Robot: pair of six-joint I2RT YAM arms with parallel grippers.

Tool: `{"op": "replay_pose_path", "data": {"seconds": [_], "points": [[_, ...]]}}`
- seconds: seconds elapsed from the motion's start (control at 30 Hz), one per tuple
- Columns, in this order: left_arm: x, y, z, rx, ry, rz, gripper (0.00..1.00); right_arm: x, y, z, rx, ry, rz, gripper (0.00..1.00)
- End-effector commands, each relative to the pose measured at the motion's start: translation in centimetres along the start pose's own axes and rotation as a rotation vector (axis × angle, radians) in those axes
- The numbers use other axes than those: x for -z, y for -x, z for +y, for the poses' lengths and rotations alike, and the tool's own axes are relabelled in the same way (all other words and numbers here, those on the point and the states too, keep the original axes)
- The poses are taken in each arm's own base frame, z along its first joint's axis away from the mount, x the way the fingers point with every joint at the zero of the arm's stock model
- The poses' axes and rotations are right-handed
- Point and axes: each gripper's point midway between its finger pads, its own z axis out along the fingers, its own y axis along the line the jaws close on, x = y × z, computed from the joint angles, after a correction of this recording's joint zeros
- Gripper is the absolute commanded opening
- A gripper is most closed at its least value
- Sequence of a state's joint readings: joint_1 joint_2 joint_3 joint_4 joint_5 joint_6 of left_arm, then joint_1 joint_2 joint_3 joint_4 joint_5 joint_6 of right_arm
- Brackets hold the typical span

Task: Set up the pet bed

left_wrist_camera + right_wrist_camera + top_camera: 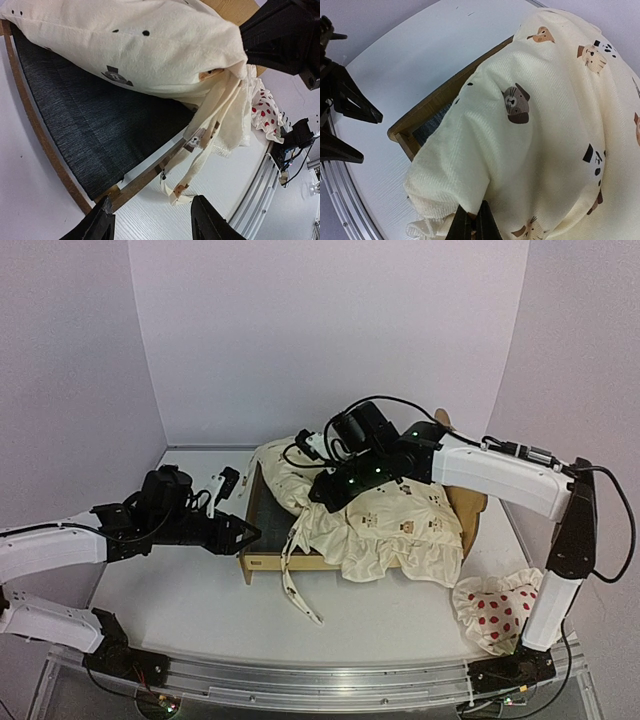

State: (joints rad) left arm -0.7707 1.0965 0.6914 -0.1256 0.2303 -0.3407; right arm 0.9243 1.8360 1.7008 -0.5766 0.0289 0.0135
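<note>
Your left fingers (204,222) stand apart with nothing between them, only bare surface (150,215) under the gap. Just past their tips is the near foot-end corner of the pet bed (37,135), and a loose ruffled strip of the cover (140,45) hangs over that corner. From these fingers the bed's long axis runs away toward the headboard (470,506) on the right arm's side. That makes your left arm the nearer one to the uncovered end.

Your right fingers (472,225) are pinched shut on a fold of the cover, holding it bunched above the middle of the bed.

The bed sits mid-surface between the two arms. It is light plywood with low rails, and its dark grey felt base (268,515) is bare at the foot half. The headboard half is buried under the cream cloth, which spills over the near rail (300,562) and trails onto the surface toward the arm bases.

The red-dotted pillow (495,605) lies on the surface beyond the headboard end, near the right arm's base and apart from the bed.

To my eye the next move turns on that foot-end corner. The cloth has to travel along the long axis toward your left fingers, and the dangling strip is the part they can reach first.
</note>
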Motion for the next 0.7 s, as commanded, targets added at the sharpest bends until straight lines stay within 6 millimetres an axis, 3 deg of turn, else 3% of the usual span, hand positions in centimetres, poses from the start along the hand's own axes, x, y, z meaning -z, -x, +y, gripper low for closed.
{"op": "replay_pose_path", "data": {"seconds": [0.0, 0.43, 0.67], "points": [[-0.7, 2.0, -2.5, -0.087, -0.103, -0.050, 0.51, 3.3, 2.2, -0.8, 0.035, 0.045, -0.083, 0.00], [-6.1, 0.8, -2.5, -0.133, -0.101, 0.035, 0.47, 3.7, 2.4, -2.0, 0.004, 0.083, -0.092, 0.00], [-8.1, -0.3, -3.7, -0.163, -0.121, 0.072, 0.47, 3.8, 2.5, -2.1, 0.003, 0.088, -0.095, 0.00]]}}
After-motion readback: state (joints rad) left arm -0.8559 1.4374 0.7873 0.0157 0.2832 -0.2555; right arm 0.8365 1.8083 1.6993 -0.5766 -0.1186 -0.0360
